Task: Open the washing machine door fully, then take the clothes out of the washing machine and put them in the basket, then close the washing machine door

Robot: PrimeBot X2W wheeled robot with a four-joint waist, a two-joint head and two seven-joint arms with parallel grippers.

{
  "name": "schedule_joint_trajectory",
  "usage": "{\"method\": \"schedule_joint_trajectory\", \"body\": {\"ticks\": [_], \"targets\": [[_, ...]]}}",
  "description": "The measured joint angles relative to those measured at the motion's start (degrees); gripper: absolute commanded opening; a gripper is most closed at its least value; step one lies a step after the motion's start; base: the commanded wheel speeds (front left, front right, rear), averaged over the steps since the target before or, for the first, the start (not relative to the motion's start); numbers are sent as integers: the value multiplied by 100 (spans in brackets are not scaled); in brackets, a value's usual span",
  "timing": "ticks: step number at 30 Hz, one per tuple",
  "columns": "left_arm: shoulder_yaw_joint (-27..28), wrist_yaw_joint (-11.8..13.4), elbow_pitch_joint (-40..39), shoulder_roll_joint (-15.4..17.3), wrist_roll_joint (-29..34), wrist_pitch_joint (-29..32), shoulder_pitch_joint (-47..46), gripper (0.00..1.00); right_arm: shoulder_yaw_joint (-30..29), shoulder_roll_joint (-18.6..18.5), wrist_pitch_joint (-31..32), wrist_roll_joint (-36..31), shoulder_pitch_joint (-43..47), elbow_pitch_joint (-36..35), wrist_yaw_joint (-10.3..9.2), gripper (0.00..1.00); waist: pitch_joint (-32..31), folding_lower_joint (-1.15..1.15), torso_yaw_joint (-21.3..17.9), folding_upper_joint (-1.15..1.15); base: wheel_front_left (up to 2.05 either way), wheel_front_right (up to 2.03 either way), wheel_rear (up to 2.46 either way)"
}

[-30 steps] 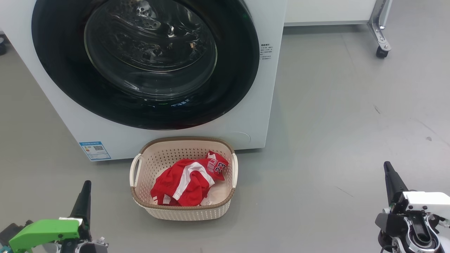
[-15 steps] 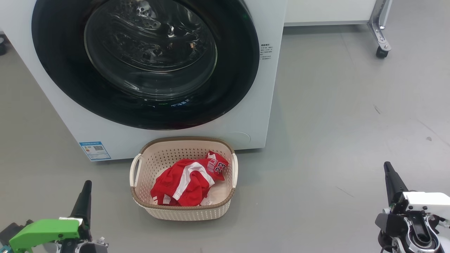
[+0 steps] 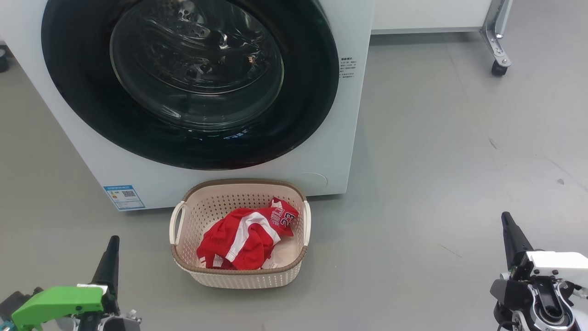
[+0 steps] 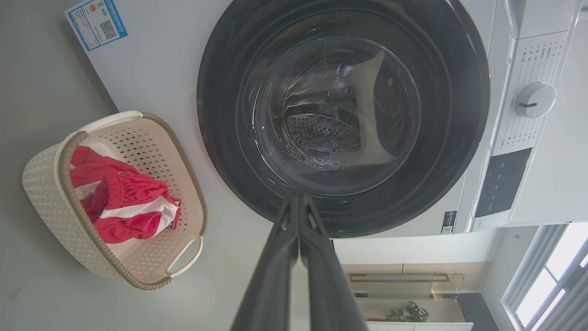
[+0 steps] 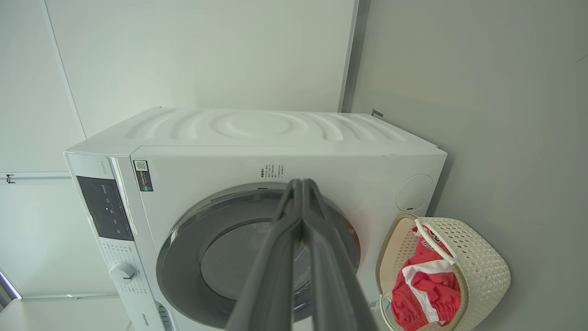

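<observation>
The white washing machine fills the upper left of the head view, its round black washing machine door shut flat against the front. Through the glass the steel drum shows. On the floor just before it stands the cream basket with the red clothes in it, a dark 23 showing. My left gripper is shut at the lower left, left of the basket. My right gripper is shut at the lower right, well clear of the basket. Both wrist views show the door and basket.
Grey floor stretches to the right of the machine. A metal leg with a castor stands at the back right under a white unit. A blue label is on the machine's lower left. The control dial sits on the panel.
</observation>
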Motion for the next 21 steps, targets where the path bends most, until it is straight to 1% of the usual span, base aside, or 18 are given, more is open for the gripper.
{"method": "schedule_joint_trajectory", "body": {"ticks": [21], "targets": [[12,0,-2,0,1,0,-1,0,-12,4,0,-1,-1,11,1,0,0,0,0,0,0,0,0]]}}
